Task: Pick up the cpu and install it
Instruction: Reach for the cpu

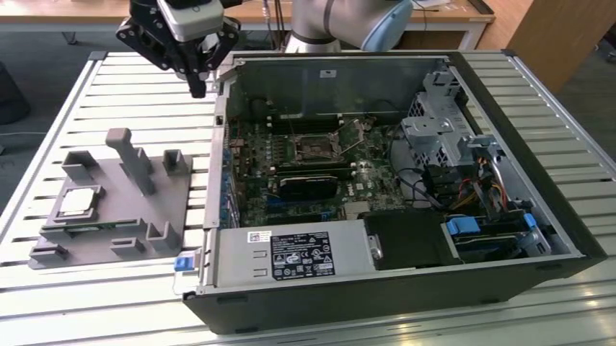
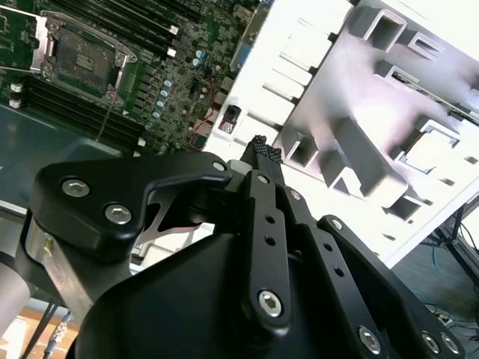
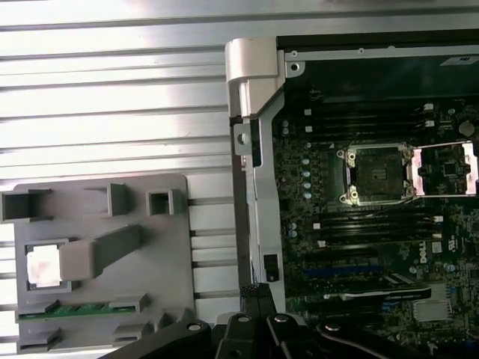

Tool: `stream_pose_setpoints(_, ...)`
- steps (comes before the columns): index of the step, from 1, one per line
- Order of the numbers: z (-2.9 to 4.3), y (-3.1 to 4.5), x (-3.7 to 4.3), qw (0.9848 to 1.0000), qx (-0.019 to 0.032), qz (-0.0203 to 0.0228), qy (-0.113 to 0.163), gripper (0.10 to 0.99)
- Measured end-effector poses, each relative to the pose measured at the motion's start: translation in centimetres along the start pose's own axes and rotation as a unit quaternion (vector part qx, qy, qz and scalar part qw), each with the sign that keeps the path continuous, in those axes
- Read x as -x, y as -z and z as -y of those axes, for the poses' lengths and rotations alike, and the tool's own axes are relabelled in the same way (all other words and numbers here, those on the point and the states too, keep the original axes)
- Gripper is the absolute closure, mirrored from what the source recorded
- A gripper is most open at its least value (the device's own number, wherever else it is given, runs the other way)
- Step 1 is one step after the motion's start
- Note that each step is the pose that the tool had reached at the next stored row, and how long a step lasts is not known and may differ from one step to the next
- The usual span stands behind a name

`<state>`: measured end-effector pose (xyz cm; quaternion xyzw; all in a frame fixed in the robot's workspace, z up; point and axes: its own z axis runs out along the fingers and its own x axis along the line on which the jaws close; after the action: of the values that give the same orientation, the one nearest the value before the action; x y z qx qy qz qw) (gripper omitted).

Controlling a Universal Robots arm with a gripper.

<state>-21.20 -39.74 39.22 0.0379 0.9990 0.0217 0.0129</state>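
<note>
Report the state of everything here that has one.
cpu: lying flat in the grey fixture, not gripped.
gripper: shut, empty, in the air beside the case.
socket: cover open, empty.
case: lying sideways, open.
memory stick: lying in the fixture.

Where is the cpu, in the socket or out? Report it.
Out. The cpu lies flat in the grey holder beside the case; the motherboard socket stands open and empty.

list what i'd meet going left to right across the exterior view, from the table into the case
silvery square cpu → tall grey plastic post → black square socket frame on the green motherboard → silver metal drive cage
</note>
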Motion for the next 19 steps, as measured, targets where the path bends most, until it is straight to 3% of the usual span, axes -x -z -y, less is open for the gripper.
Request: stream_pose_setpoints(19,0.21,-0.05,-2.9,1.0,0.0,-0.0002,0.0,0.98)
